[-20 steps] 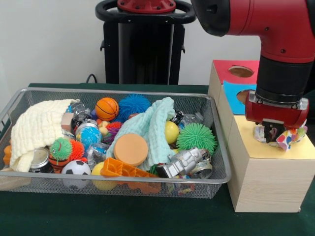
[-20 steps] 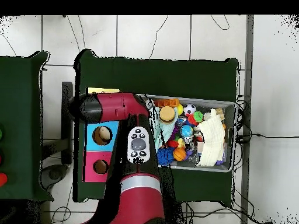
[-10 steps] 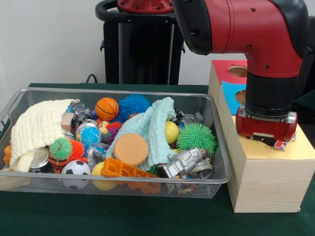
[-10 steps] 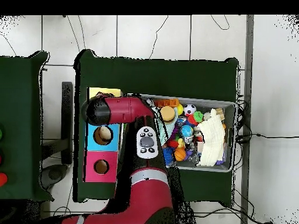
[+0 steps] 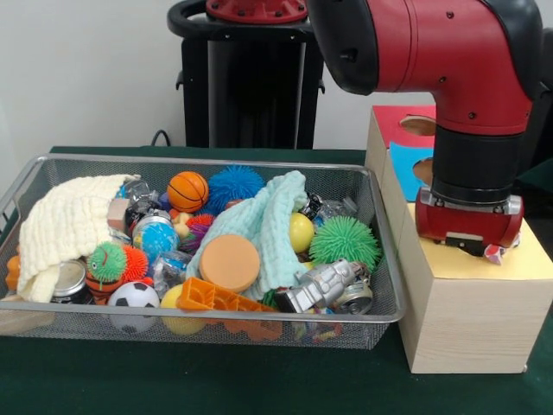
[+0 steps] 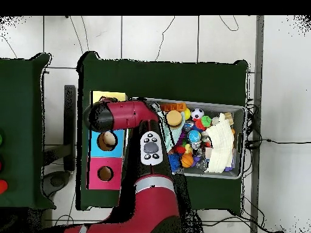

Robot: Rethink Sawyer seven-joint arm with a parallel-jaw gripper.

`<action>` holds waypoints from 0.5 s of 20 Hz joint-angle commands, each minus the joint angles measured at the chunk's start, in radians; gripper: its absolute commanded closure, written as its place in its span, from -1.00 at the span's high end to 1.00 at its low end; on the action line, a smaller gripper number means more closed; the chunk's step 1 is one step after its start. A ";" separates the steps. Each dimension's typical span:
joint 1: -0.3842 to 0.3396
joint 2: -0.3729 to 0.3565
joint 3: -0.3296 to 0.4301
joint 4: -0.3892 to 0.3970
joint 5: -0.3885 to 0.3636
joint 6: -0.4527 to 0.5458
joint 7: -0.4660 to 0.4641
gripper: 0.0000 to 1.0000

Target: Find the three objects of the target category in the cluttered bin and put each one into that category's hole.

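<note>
The wire mesh bin [image 5: 199, 161] sits at the left, full of balls, cloths and toys; it also shows in the overhead view [image 6: 240, 110]. My gripper [image 5: 471, 246] is pressed down on the yellow top of the wooden box [image 5: 527, 264], right of the bin. It covers the hole, which is hidden. A small corner of a white dotted piece [image 5: 497, 253] sticks out under the gripper's right side in the front view. No other dotted piece shows among the clutter. In the overhead view the arm [image 6: 121, 115] covers most of the yellow top [image 6: 108, 96].
A blue-topped box [image 5: 408, 161] and a red-topped box [image 5: 399, 118] stand behind the yellow one, each with a round hole. In the bin lie a cream cloth [image 5: 65, 225], a pale green cloth [image 5: 268, 220], an orange disc [image 5: 229, 262] and a green spiky ball [image 5: 346, 240].
The gripper has dropped onto the yellow box top. The dotted piece that hung in full view under it a second ago now shows only as a corner. Little movement in the last half second.
</note>
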 commanded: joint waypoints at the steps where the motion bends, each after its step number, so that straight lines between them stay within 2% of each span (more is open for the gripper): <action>1: 0.004 0.049 -0.028 0.109 -0.105 -0.018 0.007 -1.00; 4: 0.012 0.035 -0.034 0.083 -0.107 0.036 -0.007 -1.00; 10: -0.004 0.055 -0.023 0.053 -0.113 0.057 -0.020 -1.00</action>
